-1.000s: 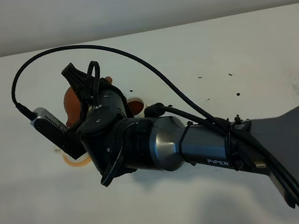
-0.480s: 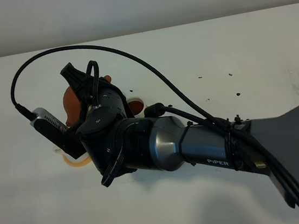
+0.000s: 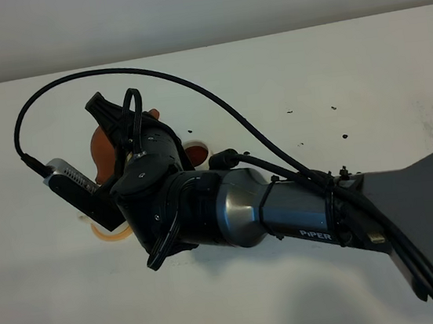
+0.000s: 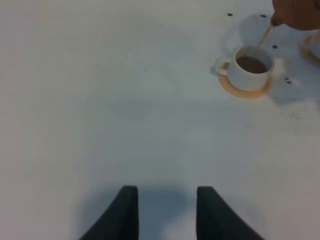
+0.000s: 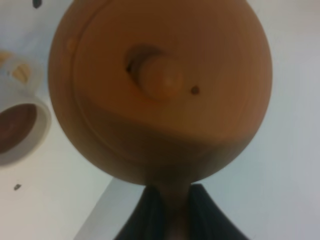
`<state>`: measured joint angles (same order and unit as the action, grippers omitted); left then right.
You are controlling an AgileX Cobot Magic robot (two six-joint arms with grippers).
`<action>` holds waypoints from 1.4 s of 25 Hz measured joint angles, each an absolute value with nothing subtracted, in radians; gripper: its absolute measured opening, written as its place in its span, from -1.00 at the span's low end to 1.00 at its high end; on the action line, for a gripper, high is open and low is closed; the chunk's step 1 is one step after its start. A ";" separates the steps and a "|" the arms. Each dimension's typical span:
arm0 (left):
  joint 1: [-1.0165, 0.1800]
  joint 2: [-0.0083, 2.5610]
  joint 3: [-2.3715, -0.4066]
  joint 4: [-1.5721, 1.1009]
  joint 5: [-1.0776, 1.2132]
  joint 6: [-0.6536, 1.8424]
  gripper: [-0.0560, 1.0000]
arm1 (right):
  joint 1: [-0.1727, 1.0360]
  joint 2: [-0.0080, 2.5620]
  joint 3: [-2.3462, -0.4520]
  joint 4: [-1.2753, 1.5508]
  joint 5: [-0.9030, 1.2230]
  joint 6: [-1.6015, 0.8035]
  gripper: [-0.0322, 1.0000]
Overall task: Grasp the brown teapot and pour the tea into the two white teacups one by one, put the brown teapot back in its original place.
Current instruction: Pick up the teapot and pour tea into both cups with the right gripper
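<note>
The brown teapot point(image 5: 160, 90) hangs tilted over the table, with my right gripper point(image 5: 167, 207) shut on its handle. In the exterior view only an orange-brown patch of the teapot point(image 3: 103, 148) shows behind the right gripper point(image 3: 122, 130). A thin stream runs from the spout point(image 4: 295, 12) into a white teacup point(image 4: 250, 67) holding brown tea, which stands on an orange coaster point(image 4: 245, 91). The same teacup point(image 5: 17, 125) appears beside the pot. My left gripper point(image 4: 167, 212) hovers over bare table, fingers apart, holding nothing. The original place is hidden.
The right arm point(image 3: 285, 209) reaches across the white table point(image 3: 309, 79) to its left half. A second white teacup point(image 3: 196, 152) with brown tea stands just right of the gripper. Small dark specks point(image 3: 313, 110) dot the table.
</note>
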<state>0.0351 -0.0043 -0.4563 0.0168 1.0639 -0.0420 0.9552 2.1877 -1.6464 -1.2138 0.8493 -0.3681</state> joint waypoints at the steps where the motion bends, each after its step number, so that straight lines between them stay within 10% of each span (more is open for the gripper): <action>1: 0.035 -0.004 -0.456 0.017 1.064 -0.042 -0.32 | 0.955 2.188 -1.646 -1.215 0.849 -0.368 -0.76; 35: 0.035 -0.004 -0.456 0.017 1.064 -0.041 -0.32 | 0.955 2.188 -1.646 -1.236 0.847 -0.392 -0.76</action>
<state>0.0351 -0.0043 -0.4563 0.0168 1.0639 -0.0413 0.9552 2.1877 -1.6464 -1.2360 0.8471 -0.3921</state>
